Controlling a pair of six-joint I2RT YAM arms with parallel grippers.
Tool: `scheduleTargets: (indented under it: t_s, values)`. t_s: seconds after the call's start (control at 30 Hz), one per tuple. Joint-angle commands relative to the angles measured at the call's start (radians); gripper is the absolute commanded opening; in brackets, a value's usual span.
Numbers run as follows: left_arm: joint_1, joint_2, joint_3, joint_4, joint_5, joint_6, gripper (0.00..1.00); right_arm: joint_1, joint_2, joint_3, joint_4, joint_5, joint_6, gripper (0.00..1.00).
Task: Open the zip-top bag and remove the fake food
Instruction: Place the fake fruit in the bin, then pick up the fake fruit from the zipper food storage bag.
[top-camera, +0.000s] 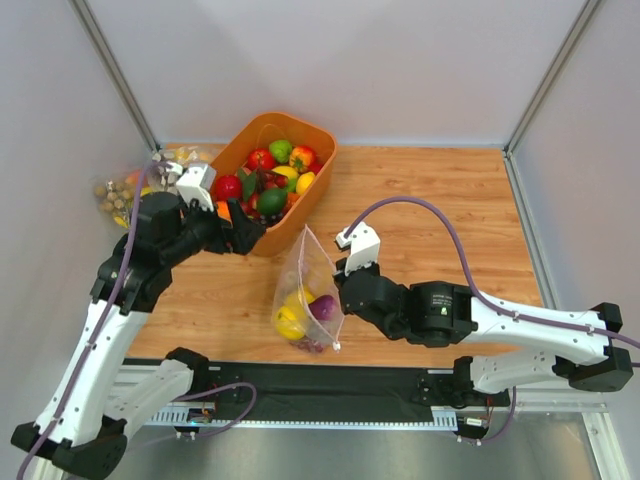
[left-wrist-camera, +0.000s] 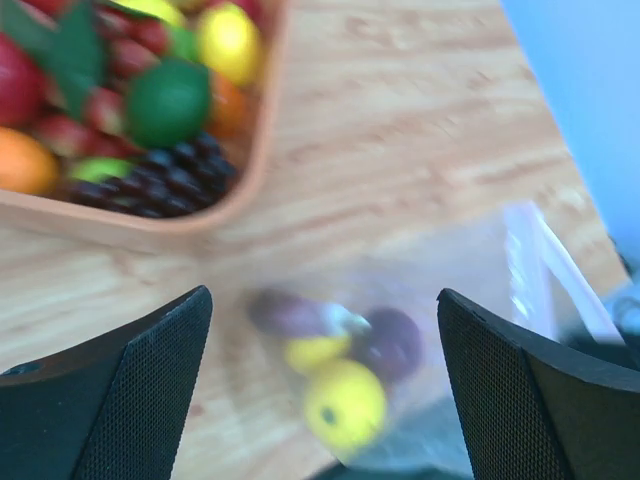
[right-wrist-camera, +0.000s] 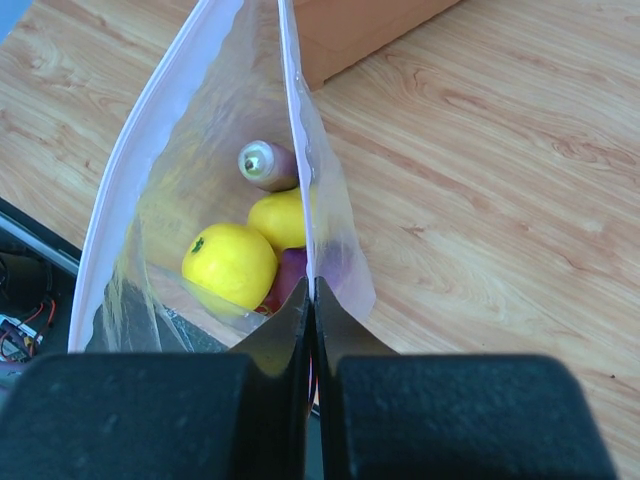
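The zip-top bag (top-camera: 300, 262) stands on the table near the front, its mouth open. My right gripper (top-camera: 340, 292) is shut on one side of the mouth; the right wrist view shows the jaws (right-wrist-camera: 313, 295) pinching the bag's wall (right-wrist-camera: 180, 150). Inside lie two yellow fruits (right-wrist-camera: 230, 265), a long purple piece (right-wrist-camera: 265, 165) and a purple-red item (right-wrist-camera: 295, 275). My left gripper (top-camera: 248, 232) is open and empty, raised beside the basket, to the bag's upper left. Its view shows the blurred bag (left-wrist-camera: 520, 260) and a yellow fruit (left-wrist-camera: 345, 405) between its fingers (left-wrist-camera: 130, 390).
An orange basket (top-camera: 300, 215) full of fake fruit stands behind the bag, also in the left wrist view (left-wrist-camera: 250, 170). Clear bags with nuts and a banana (top-camera: 125, 190) lie at the far left. Enclosure walls bound the wooden table (top-camera: 440, 200).
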Motion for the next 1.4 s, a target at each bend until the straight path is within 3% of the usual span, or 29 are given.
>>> scheduleTargets:
  t_s: [0.0, 0.2, 0.33, 0.43, 0.63, 0.83, 1.03, 1.1, 1.13, 1.17, 1.2, 1.23, 1.3, 1.33, 1.37]
  values:
    - [-0.094, -0.081, -0.065, -0.056, 0.14, -0.088, 0.98, -0.013, -0.016, -0.002, -0.02, 0.033, 0.036, 0.0]
    - [-0.24, -0.221, -0.107, -0.086, 0.12, -0.198, 0.99, -0.023, 0.03, -0.008, -0.02, 0.036, 0.066, 0.0]
    - [-0.263, -0.227, -0.099, -0.093, 0.126, -0.223, 0.99, -0.023, 0.053, -0.037, 0.054, 0.004, 0.074, 0.0]
    - [-0.345, -0.213, -0.091, -0.068, 0.079, -0.241, 0.99, -0.023, 0.076, -0.032, 0.066, -0.013, 0.073, 0.0]
    - [-0.553, -0.094, -0.03, -0.099, -0.155, -0.225, 0.99, -0.023, 0.076, -0.04, 0.071, -0.019, 0.086, 0.0]
    - [-0.643, -0.003, 0.008, -0.074, -0.239, -0.22, 0.99, -0.023, 0.044, -0.077, 0.089, -0.034, 0.096, 0.0]
    - [-0.732, 0.124, 0.045, -0.174, -0.411, -0.206, 0.98, -0.022, 0.011, -0.094, 0.089, -0.048, 0.103, 0.0]
    - [-0.736, 0.117, 0.029, -0.157, -0.42, -0.211, 0.86, -0.02, -0.013, -0.104, 0.092, -0.044, 0.103, 0.0]
    - [-0.736, 0.109, 0.021, -0.151, -0.419, -0.214, 0.76, -0.022, -0.022, -0.114, 0.092, -0.042, 0.103, 0.0]
    - [-0.736, 0.107, 0.013, -0.149, -0.422, -0.218, 0.55, -0.022, -0.03, -0.115, 0.094, -0.037, 0.103, 0.0]
    - [-0.736, 0.11, 0.01, -0.149, -0.42, -0.217, 0.47, -0.022, -0.044, -0.115, 0.086, -0.036, 0.099, 0.0]
    - [-0.736, 0.115, 0.009, -0.149, -0.417, -0.215, 0.32, -0.022, -0.048, -0.108, 0.083, -0.031, 0.088, 0.0]
    - [-0.736, 0.126, 0.012, -0.137, -0.4, -0.203, 0.16, -0.02, -0.062, -0.091, 0.053, -0.005, 0.076, 0.0]
    - [-0.736, 0.139, 0.024, -0.128, -0.393, -0.197, 0.03, -0.023, -0.065, -0.078, 0.036, 0.007, 0.071, 0.0]
    - [-0.736, 0.147, 0.035, -0.111, -0.382, -0.189, 0.0, -0.023, -0.068, -0.053, 0.017, 0.037, 0.057, 0.0]
